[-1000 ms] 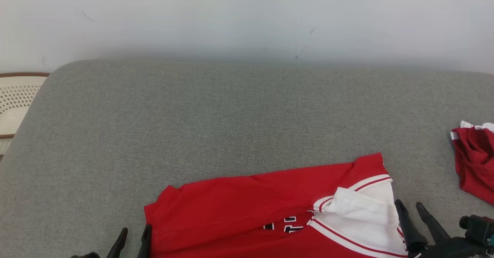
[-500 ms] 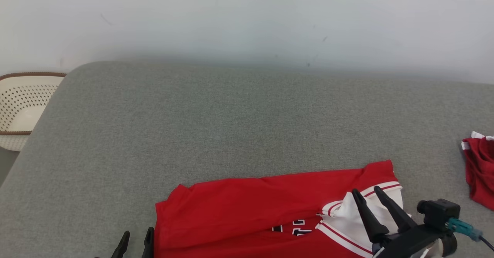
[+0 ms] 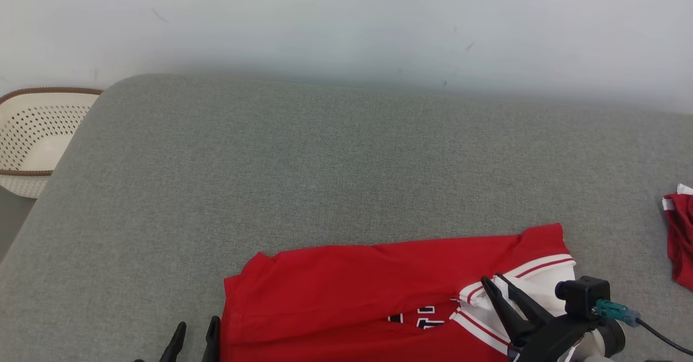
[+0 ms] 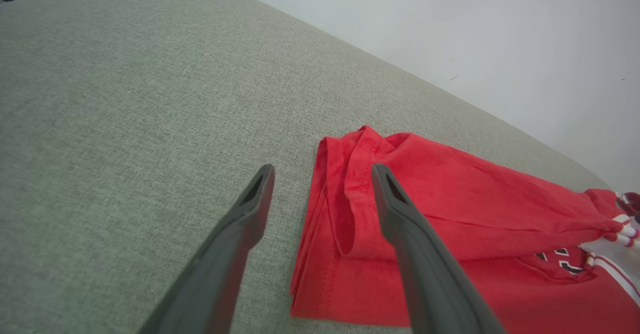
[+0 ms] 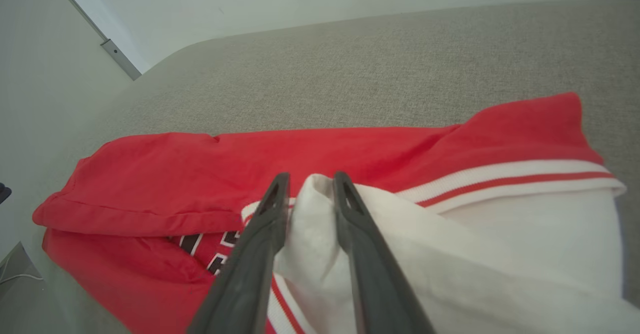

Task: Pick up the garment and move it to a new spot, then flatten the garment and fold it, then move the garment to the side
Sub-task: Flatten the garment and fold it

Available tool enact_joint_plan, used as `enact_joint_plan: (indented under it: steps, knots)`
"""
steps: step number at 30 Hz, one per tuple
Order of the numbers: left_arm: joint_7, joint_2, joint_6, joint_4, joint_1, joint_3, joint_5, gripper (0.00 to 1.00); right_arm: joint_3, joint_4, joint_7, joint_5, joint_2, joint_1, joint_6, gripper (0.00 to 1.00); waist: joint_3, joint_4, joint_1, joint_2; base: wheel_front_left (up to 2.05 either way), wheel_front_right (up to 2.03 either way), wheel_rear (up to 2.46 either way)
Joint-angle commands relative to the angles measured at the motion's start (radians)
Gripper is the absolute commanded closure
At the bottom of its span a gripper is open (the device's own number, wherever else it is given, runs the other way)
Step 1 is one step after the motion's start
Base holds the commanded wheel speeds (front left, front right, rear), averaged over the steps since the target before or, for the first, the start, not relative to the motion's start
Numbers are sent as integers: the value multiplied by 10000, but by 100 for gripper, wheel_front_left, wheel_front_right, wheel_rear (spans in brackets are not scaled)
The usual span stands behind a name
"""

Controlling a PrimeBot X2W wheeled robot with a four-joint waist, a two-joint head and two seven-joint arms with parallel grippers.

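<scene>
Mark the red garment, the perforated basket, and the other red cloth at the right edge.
red garment (image 3: 352, 281): head view, plain red panel.
perforated basket (image 3: 38, 124): head view, perforated wall.
other red cloth (image 3: 683, 237): head view, red body.

Unreadable, half-hidden dark lettering (image 3: 418, 318) on red garment (image 3: 352, 286)

Red garment (image 3: 335, 291), white striped sleeve, folded flat on grey cushion (image 3: 325, 162).

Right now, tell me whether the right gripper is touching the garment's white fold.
Touching. The right wrist view shows the right gripper's two fingers pressed against the white fold bunched between them.
</scene>
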Motion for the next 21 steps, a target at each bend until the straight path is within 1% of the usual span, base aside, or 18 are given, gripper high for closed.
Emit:
enact_joint_plan:
  steps: [1,3,4,5,9,13,16,21]
  knots:
    - [-11,2,-2,-41,-36,0,-108,0,72,48,26,40,-57,-55,-15,67,55,-34,0,-1,0,0,0]
    - [-10,-11,-2,-63,-75,20,-76,0,193,110,3,86,-71,12,-13,78,104,-78,0,-1,0,0,0]
    - [-10,-16,-2,-75,-92,36,-81,0,248,114,-19,110,-75,52,-13,90,124,-102,0,-1,0,0,0]
    - [-10,-21,-2,-89,-108,40,-80,0,319,99,-42,117,-71,98,-13,100,139,-129,0,-1,0,0,0]
    - [-11,-25,-2,-191,-161,-3,-70,0,487,-172,-157,246,-82,340,-13,100,173,-208,0,-1,0,0,0]
    - [-10,-19,-2,-316,-103,65,-46,0,484,-570,-262,228,-206,901,-13,100,159,-305,0,-1,0,0,0]
    - [-11,-8,-2,-475,-18,123,-26,0,109,-971,-292,68,-237,1329,-13,100,164,-418,0,-1,0,0,0]
    - [-10,10,-2,-639,-34,108,1,0,-695,-1956,-293,-351,-44,2214,-13,100,191,-579,0,-1,0,0,0]
